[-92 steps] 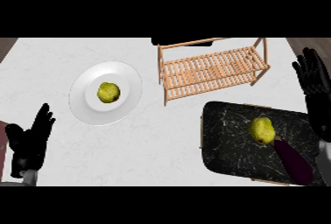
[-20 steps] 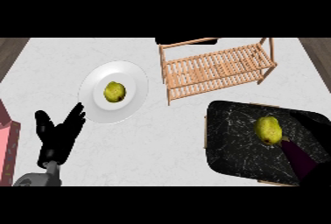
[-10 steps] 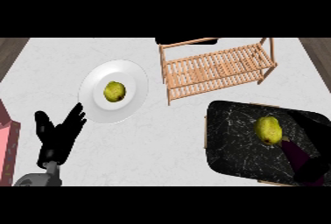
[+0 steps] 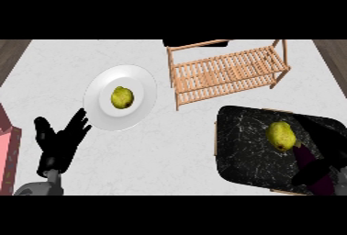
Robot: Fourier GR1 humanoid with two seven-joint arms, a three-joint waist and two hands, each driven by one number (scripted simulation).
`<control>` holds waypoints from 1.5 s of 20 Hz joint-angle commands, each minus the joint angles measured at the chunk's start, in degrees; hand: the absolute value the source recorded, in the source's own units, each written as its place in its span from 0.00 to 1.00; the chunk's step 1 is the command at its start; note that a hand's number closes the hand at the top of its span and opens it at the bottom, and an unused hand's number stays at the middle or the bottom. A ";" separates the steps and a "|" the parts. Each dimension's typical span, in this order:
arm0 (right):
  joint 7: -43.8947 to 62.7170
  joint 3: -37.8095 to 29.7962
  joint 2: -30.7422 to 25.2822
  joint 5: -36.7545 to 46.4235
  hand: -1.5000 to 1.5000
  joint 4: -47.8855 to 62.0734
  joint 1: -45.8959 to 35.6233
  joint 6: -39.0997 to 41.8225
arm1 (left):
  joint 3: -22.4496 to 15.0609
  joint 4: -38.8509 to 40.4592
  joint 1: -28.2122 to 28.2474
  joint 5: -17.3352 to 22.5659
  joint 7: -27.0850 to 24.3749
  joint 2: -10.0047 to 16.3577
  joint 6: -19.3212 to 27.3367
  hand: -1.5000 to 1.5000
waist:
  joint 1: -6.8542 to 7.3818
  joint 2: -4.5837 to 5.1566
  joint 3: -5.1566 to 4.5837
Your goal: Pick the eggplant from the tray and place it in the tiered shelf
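At 8 o'clock, left hand (image 4: 59, 140) resting open, fingers spread upward, holding nothing, well apart from the tray. At 10 o'clock, white plate (image 4: 139, 114) carrying one yellow-green fruit (image 4: 122, 97) (a pear, perhaps). At 1 o'clock, wooden tiered shelf (image 4: 227, 73), nothing seen on its slats. At 4 o'clock, black marbled tray (image 4: 244, 156) holding a second fruit (image 4: 281, 135) and, toward its 5 o'clock corner, the dark purple eggplant (image 4: 313, 167), long axis running 11 to 5 o'clock. Right hand (image 4: 332, 160) right at the eggplant, black against black; cannot tell whether closed on it. Plainly the nearer hand, with the shelf lying toward 11 o'clock from the eggplant.
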 commanded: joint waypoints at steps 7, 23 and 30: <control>-12.50 6.33 -1.81 4.23 1.00 5.57 1.25 3.33 | 2.20 6.23 -3.99 -0.20 -0.02 0.23 -1.93 0.50 | -0.40 0.47 -0.18; -5.37 21.29 21.13 4.44 1.00 -13.55 -1.99 1.81 | 0.28 1.67 0.07 -2.81 0.39 -2.80 0.69 0.50 | 0.30 0.30 -0.23; 8.36 22.66 28.82 4.17 1.00 -36.04 -5.00 3.54 | 2.09 -0.17 -0.16 -1.46 3.04 -0.44 -0.62 0.50 | -0.85 -0.06 -0.27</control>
